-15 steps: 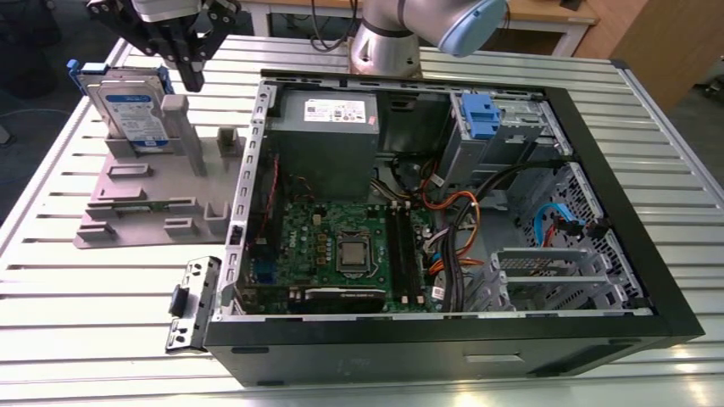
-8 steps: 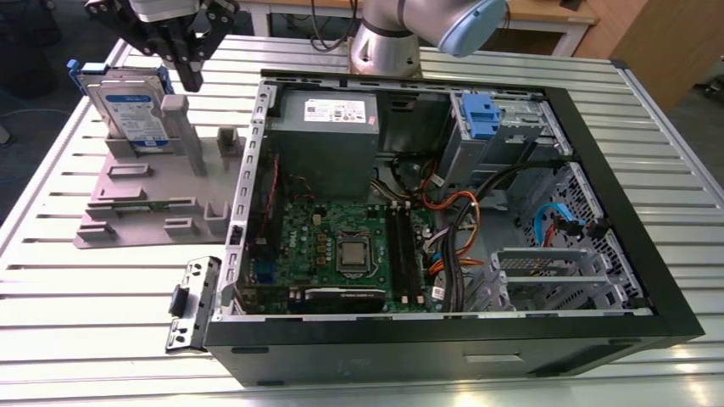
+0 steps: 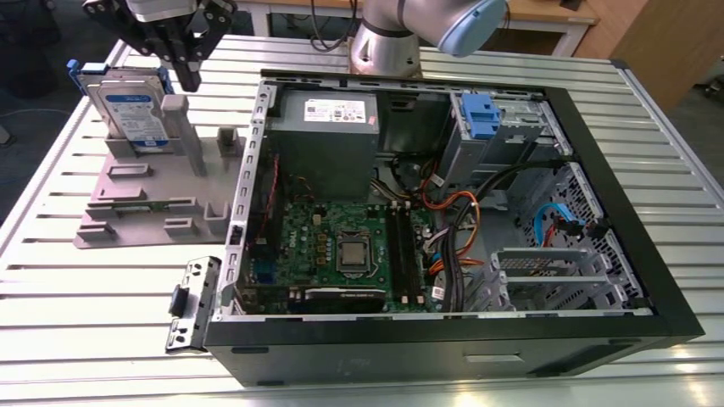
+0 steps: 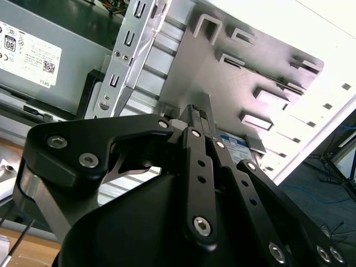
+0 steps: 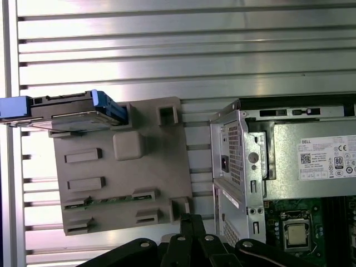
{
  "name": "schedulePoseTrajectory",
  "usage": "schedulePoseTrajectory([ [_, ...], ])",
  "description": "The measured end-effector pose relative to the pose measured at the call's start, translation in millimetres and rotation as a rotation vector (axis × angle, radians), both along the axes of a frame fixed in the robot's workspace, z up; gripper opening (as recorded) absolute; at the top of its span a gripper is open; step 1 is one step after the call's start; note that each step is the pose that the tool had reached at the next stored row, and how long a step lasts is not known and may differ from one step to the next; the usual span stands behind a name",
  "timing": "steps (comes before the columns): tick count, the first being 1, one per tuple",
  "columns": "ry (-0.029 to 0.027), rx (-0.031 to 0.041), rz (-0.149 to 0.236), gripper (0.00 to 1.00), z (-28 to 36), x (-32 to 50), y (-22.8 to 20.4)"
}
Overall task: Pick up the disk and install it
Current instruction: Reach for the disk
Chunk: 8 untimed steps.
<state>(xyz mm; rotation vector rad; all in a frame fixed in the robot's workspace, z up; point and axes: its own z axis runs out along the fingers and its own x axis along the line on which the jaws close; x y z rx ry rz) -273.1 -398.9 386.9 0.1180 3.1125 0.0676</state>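
Exterior view: arm cut by top edge; upper left, stand post hides lower part of disk. Second wrist view: gripper covers most of disk.

Arm reaching across, jaws pointing down (pressed together at tips).

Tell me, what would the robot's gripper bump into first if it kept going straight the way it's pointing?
Most likely the grey plastic stand with upright posts, just beside the silver disk with its blue bracket. The black gripper points down there, though depth is hard to judge.
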Motion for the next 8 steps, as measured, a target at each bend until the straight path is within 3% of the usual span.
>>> schedulePoseTrajectory([
  [8, 0.0000, 0.0000, 0.000, 0.10, -0.1, -1.8, 0.0],
])
